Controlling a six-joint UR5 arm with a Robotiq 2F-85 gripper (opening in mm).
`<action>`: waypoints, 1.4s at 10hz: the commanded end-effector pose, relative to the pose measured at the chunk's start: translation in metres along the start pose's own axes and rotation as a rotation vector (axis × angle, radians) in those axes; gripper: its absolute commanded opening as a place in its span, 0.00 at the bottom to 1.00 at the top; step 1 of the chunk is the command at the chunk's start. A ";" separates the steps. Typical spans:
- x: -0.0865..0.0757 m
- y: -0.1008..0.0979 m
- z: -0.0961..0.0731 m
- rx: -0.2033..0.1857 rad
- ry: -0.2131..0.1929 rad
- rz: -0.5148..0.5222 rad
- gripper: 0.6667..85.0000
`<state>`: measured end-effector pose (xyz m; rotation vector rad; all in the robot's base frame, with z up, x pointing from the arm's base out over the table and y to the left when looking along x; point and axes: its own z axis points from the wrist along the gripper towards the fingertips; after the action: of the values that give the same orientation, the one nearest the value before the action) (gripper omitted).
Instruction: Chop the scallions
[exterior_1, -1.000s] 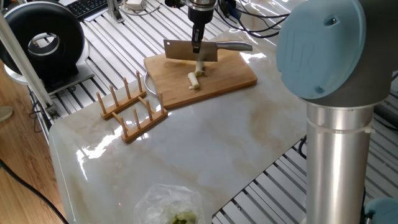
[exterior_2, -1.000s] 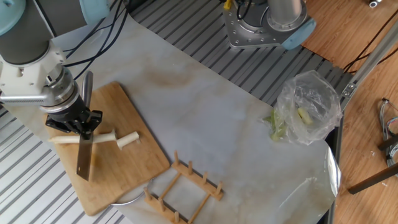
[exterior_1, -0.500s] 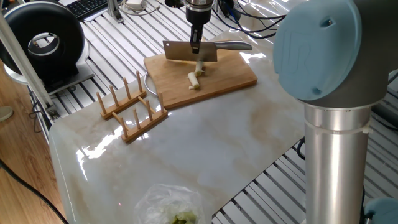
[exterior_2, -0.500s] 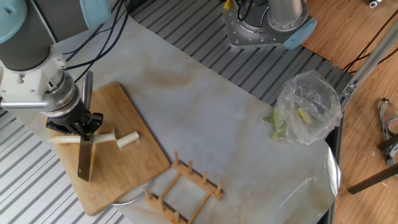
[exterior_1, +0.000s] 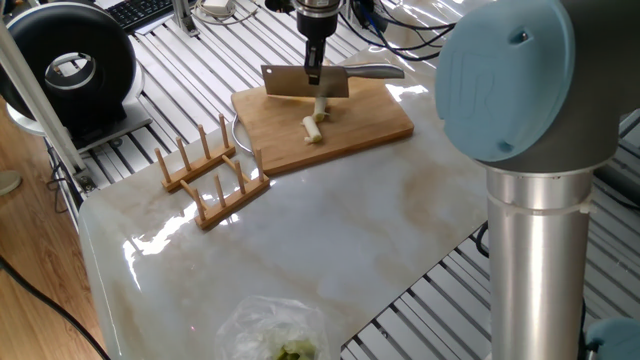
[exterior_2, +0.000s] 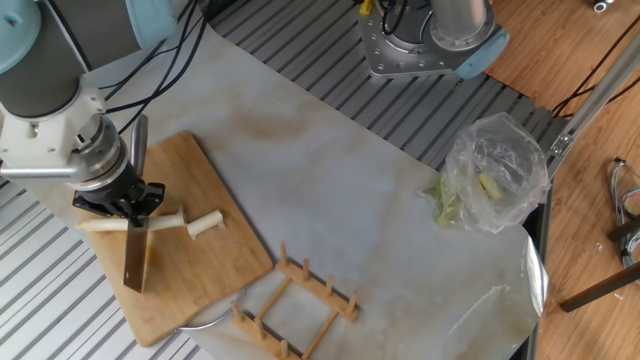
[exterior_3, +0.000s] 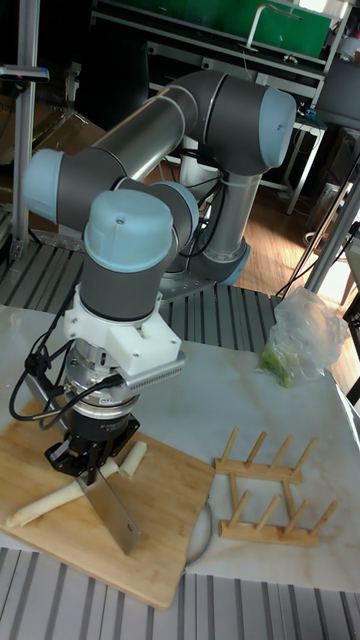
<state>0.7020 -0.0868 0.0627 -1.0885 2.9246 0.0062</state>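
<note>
Scallions (exterior_1: 317, 118) lie near the middle of the cutting board (exterior_1: 380, 128) in one fixed view, under the cleaver (exterior_1: 300, 84) clamped in the gripper (exterior_1: 314, 72). From the other fixed view, the blade crosses the stalk between its long part toward the board's outer edge and the short cut piece (exterior_2: 206, 225) beside it; a straight, square descent should sever cleanly. In the tall fixed view the jaws grip the cleaver's spine; keeping the blade vertical avoids rolling the stalk.
</note>
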 end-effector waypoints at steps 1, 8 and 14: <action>-0.002 0.000 0.003 -0.001 -0.011 0.008 0.01; -0.005 -0.001 0.009 0.002 -0.011 0.006 0.01; 0.003 -0.004 0.002 0.009 0.022 -0.011 0.01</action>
<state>0.7027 -0.0907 0.0585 -1.1102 2.9330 -0.0235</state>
